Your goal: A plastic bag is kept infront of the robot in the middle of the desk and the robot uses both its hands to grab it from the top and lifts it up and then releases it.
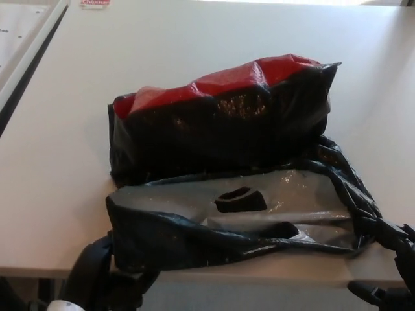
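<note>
The plastic bag (220, 123) lies in the middle of the white desk (58, 162). It is black outside with a red lining along its top edge. Its near flap (233, 214), with a handle hole, stands at the desk's front edge. My left hand (97, 282) is at the flap's near left corner, partly hidden under the plastic. My right hand (388, 262) is at the flap's right end; its upper fingers (389, 232) touch the crumpled edge and its thumb sits well below them, so the hand is open.
A dark gap (26, 71) runs between this desk and another white surface at the far left. A small label (95, 3) lies at the desk's far edge. The desk's front edge (39, 269) is just before me.
</note>
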Controlling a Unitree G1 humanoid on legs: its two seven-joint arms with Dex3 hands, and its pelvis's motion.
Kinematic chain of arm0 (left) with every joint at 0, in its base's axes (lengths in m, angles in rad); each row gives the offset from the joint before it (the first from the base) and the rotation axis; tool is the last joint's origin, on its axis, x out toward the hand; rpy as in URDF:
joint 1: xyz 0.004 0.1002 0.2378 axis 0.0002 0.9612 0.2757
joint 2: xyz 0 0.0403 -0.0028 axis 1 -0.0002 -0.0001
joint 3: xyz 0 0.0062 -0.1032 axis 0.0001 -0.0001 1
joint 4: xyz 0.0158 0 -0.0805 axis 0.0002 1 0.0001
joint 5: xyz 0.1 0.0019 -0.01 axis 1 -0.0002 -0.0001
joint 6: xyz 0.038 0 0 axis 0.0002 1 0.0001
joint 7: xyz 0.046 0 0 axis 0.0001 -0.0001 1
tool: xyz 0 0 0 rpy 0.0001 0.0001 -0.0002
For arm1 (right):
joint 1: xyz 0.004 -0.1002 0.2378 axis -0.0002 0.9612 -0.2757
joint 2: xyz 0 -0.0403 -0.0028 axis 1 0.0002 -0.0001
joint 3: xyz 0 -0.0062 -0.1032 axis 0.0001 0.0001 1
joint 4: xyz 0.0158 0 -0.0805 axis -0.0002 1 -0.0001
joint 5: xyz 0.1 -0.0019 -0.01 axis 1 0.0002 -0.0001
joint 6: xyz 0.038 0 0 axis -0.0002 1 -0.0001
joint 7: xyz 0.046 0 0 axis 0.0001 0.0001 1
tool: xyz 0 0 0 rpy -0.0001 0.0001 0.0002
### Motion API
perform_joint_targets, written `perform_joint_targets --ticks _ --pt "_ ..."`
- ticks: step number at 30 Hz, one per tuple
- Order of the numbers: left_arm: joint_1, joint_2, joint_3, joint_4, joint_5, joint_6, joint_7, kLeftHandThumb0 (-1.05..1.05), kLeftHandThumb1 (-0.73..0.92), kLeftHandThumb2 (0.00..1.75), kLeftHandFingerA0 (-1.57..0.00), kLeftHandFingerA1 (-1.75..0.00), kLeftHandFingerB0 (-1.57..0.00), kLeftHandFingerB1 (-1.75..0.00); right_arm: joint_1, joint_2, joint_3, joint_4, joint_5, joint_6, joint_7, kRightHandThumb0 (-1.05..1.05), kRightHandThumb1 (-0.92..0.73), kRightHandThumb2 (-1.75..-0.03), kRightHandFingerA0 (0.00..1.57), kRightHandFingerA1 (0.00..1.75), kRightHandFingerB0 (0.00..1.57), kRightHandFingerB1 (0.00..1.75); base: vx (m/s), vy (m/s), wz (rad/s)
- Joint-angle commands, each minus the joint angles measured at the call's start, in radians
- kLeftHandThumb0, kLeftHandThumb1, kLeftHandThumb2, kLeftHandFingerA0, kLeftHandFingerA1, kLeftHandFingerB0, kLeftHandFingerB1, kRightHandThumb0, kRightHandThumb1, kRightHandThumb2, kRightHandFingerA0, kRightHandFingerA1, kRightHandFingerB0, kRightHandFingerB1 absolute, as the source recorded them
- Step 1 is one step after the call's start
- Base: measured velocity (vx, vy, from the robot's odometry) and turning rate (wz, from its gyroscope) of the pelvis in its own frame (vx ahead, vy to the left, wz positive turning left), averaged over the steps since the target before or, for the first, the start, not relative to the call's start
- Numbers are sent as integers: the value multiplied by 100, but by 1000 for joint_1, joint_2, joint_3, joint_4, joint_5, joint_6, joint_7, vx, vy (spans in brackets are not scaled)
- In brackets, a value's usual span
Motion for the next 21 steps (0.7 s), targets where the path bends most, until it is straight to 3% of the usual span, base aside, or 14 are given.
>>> perform_joint_targets --ticks 1,2,3,4,15,17,18,19,21 --pt "32 -4 -48 -44 40 24 -18 -51 56 83 -92 -136 -64 -119 35 55 33 86 23 73 54 -45 -67 -61 74 61 51 37 0 0 0" --pt "35 -7 -58 -49 43 29 -18 -49 57 84 -95 -137 -64 -119 26 64 34 86 31 74 63 -49 -56 -88 70 68 44 51 0 0 0" --pt "37 -8 -63 -53 42 33 -19 -49 57 84 -95 -137 -64 -119 18 68 36 90 35 72 66 -49 -56 -88 70 68 44 51 0 0 0" --pt "37 -8 -67 -49 42 28 -18 -50 56 84 -95 -137 -64 -119 13 73 37 85 38 78 69 -45 -68 -61 73 59 50 36 0 0 0" --pt "41 -4 -74 -61 40 40 -15 -50 56 84 -94 -137 -64 -119 -69 126 60 41 59 123 113 -44 -69 -62 72 58 50 36 2 -3 -3" --pt "44 0 -74 -69 41 48 -16 -50 57 84 -94 -136 -64 -119 -82 139 64 29 76 141 141 -43 -68 -61 72 65 58 38 7 -14 -11" --pt "43 -1 -79 -68 50 48 -11 -50 56 84 -93 -136 -64 -119 -98 145 66 28 76 157 146 -41 -65 -60 78 84 72 45 1 -13 -13" --pt "44 -1 -80 -67 51 47 -11 -50 56 84 -93 -136 -64 -119 -102 147 68 25 76 164 147 -41 -64 -60 78 98 75 47 -2 -6 -14" --pt "46 -3 -82 -60 47 39 -18 -49 56 83 -94 -137 -64 -119 -112 153 73 8 74 177 151 -39 -64 -60 80 104 76 51 -9 -8 -17"
